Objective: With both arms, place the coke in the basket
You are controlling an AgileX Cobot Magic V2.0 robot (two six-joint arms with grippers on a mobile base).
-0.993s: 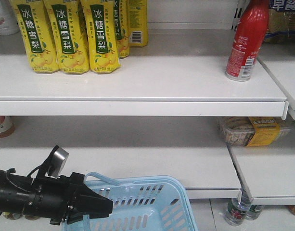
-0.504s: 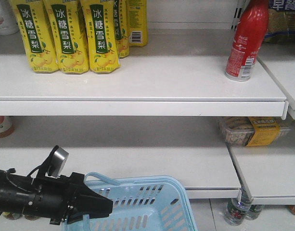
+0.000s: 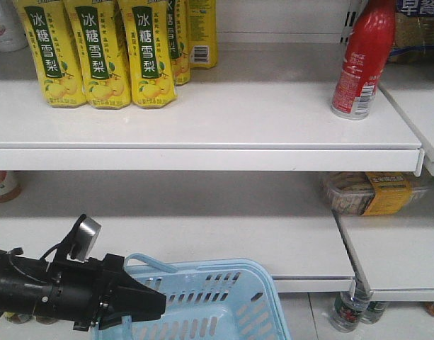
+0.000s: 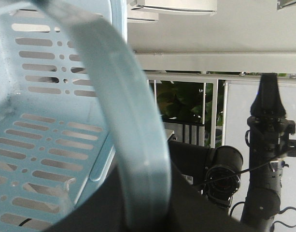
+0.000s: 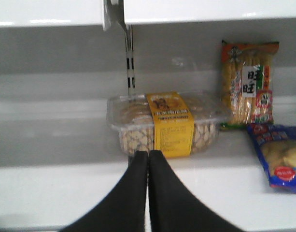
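So, coke (image 3: pixel 360 64): upright on the upper shelf (image 3: pixel 238 113), at its right end, long axis vertical, nothing touching it.
Basket (image 3: pixel 224 304): low in the front view, well below the coke and to its left, mouth up; no can in the part that shows.
Left fingers (image 3: pixel 146 303): closed round the basket's handle (image 4: pixel 133 125), which runs right across the left wrist view; this arm carries the basket and is far from the coke.
Right fingers (image 5: pixel 133 193): pressed together tip to tip, no gap, holding nothing and touching nothing.
Right fingers' aim: level at the lower shelf (image 5: pixel 65 183), pointing at a clear box (image 5: pixel 162 123) with a yellow label.
Relation that matters: in the front view that box lies almost straight under the coke, so the coke is one shelf up from the right fingers.
Nearer arm: the right, by my reading.
Next move calls for: right arm up to can height, fingers parted wide enough to take the can from the side.
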